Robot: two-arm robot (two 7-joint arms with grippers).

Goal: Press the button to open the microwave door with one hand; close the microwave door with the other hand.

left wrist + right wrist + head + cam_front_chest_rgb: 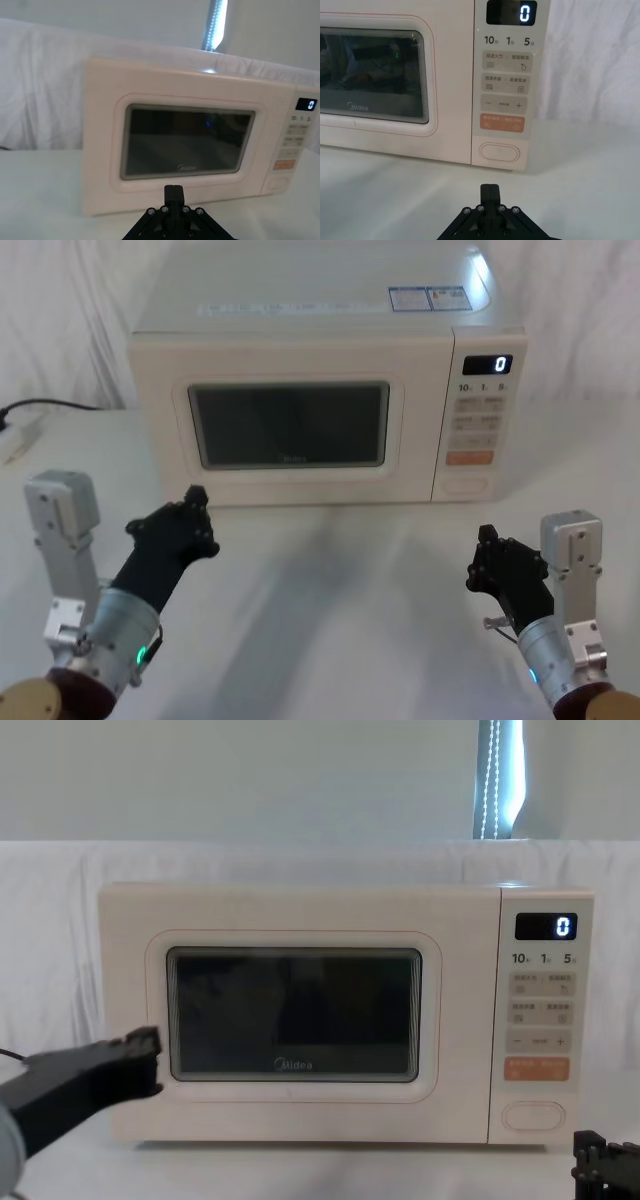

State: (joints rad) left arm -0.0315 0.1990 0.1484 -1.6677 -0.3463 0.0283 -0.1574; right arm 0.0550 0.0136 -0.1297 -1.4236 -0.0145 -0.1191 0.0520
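Observation:
The cream microwave stands at the back of the white table with its microwave door (290, 425) (290, 1015) shut flush. The button (465, 483) (499, 152) (533, 1116), a cream pill shape, sits at the bottom of the control panel, under the orange key (503, 122). My left gripper (195, 502) (173, 191) (145, 1045) is shut and empty, hovering just before the door's lower left corner. My right gripper (487, 538) (490, 191) is shut and empty too. It hangs low over the table, a short way in front of the button and apart from it.
The display (487, 364) reads 0. A black cable and a white power strip (20, 435) lie at the table's far left. White cloth hangs behind and beside the microwave. Bare table (340, 580) lies between the two arms.

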